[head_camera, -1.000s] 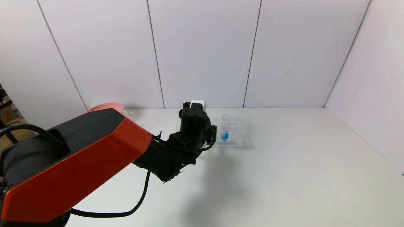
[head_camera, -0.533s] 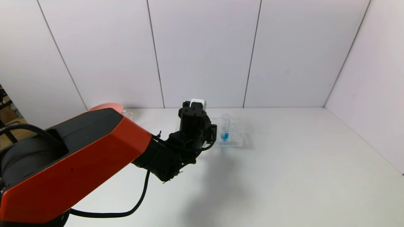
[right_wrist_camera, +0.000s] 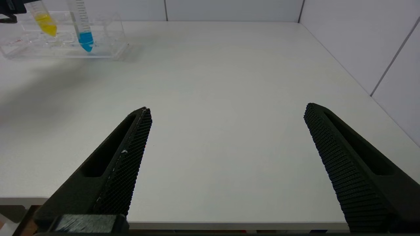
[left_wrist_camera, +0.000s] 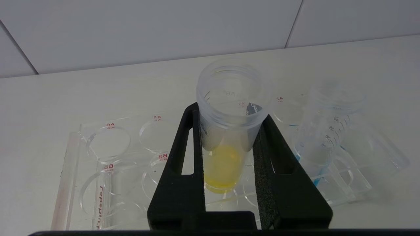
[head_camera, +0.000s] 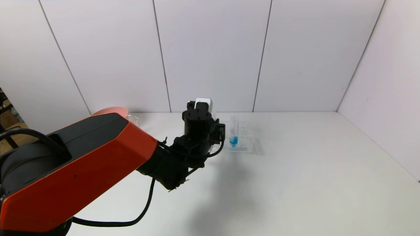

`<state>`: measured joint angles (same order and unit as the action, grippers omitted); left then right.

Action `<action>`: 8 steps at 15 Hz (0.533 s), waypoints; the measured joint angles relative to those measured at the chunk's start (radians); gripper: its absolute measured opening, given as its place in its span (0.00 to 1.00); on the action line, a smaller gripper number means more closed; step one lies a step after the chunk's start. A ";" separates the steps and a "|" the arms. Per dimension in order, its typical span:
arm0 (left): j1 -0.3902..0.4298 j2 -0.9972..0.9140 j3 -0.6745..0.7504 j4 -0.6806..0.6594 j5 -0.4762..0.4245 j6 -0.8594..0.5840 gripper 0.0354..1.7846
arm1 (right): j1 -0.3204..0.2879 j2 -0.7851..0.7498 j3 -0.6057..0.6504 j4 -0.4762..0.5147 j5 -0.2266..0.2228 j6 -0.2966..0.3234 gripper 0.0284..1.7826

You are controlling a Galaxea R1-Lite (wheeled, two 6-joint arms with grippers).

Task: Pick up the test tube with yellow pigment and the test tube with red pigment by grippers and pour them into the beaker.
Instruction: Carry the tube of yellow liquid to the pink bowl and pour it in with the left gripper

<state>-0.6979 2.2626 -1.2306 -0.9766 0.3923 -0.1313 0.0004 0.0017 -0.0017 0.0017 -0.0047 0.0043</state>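
Note:
My left gripper is shut on the test tube with yellow pigment, pinching it just below its open rim. The tube hangs upright over the clear rack, with its yellow tip low among the rack's holes. In the head view the left gripper hides this tube. My right gripper stands open and empty over the table's near edge. The test tube with red pigment is out of view, and the beaker's clear rim peeks out behind my left arm.
A tube with blue liquid stands in the rack just right of the left gripper. A pink bowl peeks out behind my left arm at the back left. White walls close the back and right.
The left gripper has risen a little and shifted slightly left with the yellow tube in it. The rack and blue tube appear to have shifted slightly. The right arm has not moved.

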 joint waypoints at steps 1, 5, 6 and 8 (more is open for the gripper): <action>0.000 0.000 0.001 -0.016 0.000 0.010 0.23 | 0.000 0.000 0.000 0.000 0.000 0.000 0.95; 0.000 -0.019 0.020 -0.074 -0.002 0.048 0.23 | 0.000 0.000 0.000 0.000 0.000 0.000 0.95; 0.000 -0.029 0.026 -0.073 -0.002 0.049 0.23 | 0.000 0.000 0.000 0.000 0.000 0.000 0.95; 0.000 -0.058 0.040 -0.071 -0.002 0.059 0.23 | 0.000 0.000 0.000 0.000 0.000 0.000 0.95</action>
<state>-0.6981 2.2047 -1.1906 -1.0481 0.3904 -0.0726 0.0004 0.0017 -0.0017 0.0017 -0.0047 0.0043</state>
